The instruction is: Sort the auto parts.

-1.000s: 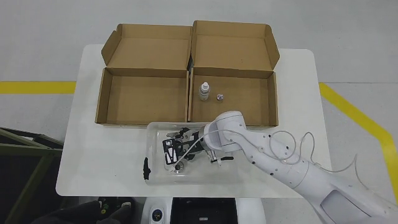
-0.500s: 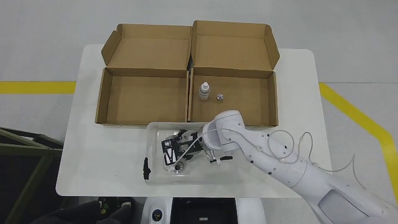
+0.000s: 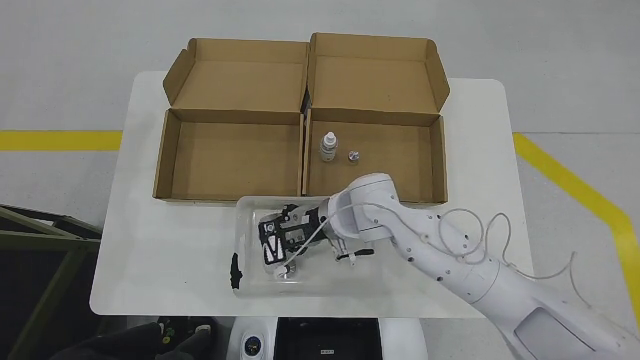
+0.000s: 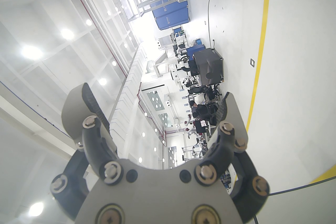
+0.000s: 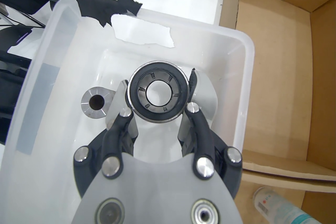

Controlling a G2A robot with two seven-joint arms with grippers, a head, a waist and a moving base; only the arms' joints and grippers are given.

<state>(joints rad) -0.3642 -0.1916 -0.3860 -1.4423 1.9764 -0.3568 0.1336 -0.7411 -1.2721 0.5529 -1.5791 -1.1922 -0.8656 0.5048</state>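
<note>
My right gripper (image 5: 158, 83), clamped on a bearing (image 5: 181, 93) inside the clear bin (image 5: 248, 57); a steel bushing (image 5: 95, 103) lies just beside. My left gripper (image 4: 156, 97): fingers apart.

No writing can be read anywhere. The small white bottle (image 5: 282, 208), which stands in the right-hand cardboard box (image 3: 400, 170), bears a pale label with a red patch and rows of fine teal print, too blurred to make out. The translucent plastic bin (image 5: 246, 51) has a plain grey strip (image 5: 32, 109) on its wall, with no characters to be told on it. In the left wrist view, the blue cabinets (image 4: 172, 15) far off in the hall carry a small white mark, too small to read. A small dark square plate (image 4: 252, 62) sits on the floor just beside the yellow line (image 4: 260, 51), and its face is unreadable.
</note>
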